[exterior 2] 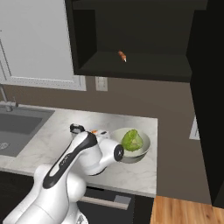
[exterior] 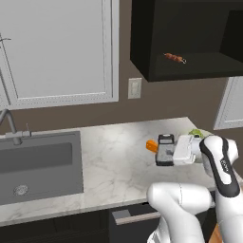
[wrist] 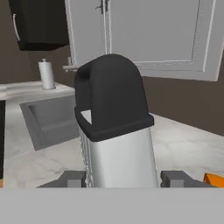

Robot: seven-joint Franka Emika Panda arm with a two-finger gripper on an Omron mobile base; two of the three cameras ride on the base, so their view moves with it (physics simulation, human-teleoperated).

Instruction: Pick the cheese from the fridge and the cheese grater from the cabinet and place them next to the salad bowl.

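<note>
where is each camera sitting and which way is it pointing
Left base view: behind the arm on its left, looking down at the counter, sink and grater; arm at lower right.
Right base view: behind on its right, facing the salad bowl and open cabinet; arm at lower left.
Hand view: on the hand, looking along the claw, which flanks the grater, toward the sink.
All share grater and counter.

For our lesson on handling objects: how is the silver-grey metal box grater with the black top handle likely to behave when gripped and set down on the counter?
The silver-grey metal box grater looks rigid, so it probably won't flex between the gripper fingers. Its smooth metal sides may be slippery. It's tall and tapered with a black handle on top, so it could tip if nudged on the marble counter.
</note>
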